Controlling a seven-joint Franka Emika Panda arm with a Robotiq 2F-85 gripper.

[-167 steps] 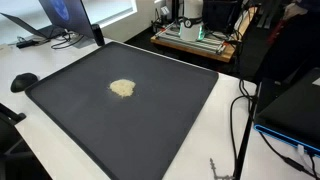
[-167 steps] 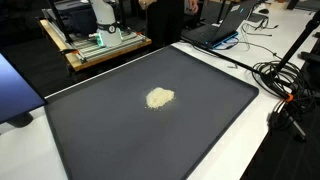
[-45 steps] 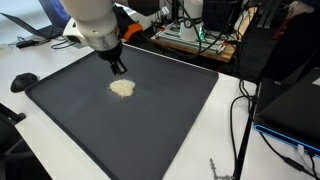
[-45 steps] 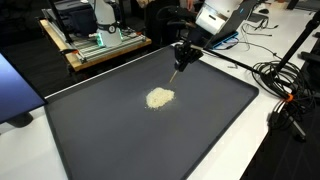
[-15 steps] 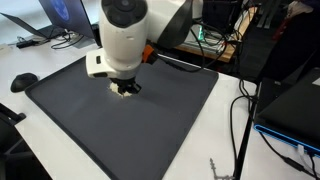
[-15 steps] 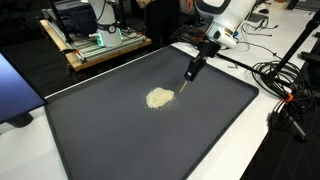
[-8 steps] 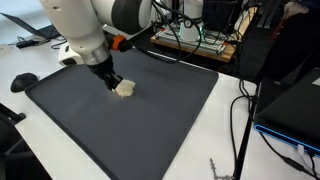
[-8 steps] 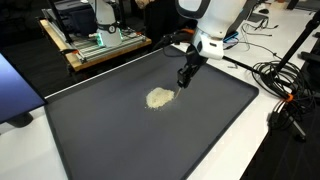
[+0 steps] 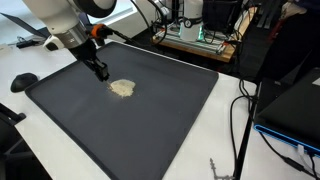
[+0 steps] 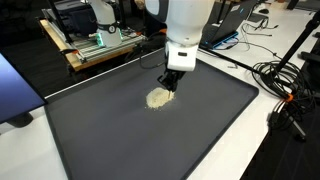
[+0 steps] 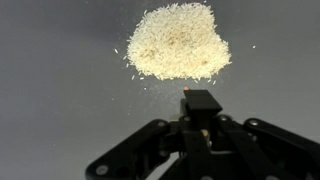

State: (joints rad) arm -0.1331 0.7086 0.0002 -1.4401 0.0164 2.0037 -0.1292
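The jaws stood closed on a thin orange-tipped thing, its tip just beside the grain pile (image 11: 178, 42), which lay near the middle of the dark mat (image 9: 160, 120), well off every edge.

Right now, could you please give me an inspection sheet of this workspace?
Surface: dark mat on a white table.
Job's things: rice pile mid-mat, a few stray grains around it.
Clutter: small black object off the mat.
Grippers: tool shut, holding a thin orange-tipped thing, its tip just beside the pile's edge.
Cables: black cables along the table edge.
Surroundings: laptop, wooden tray of equipment.
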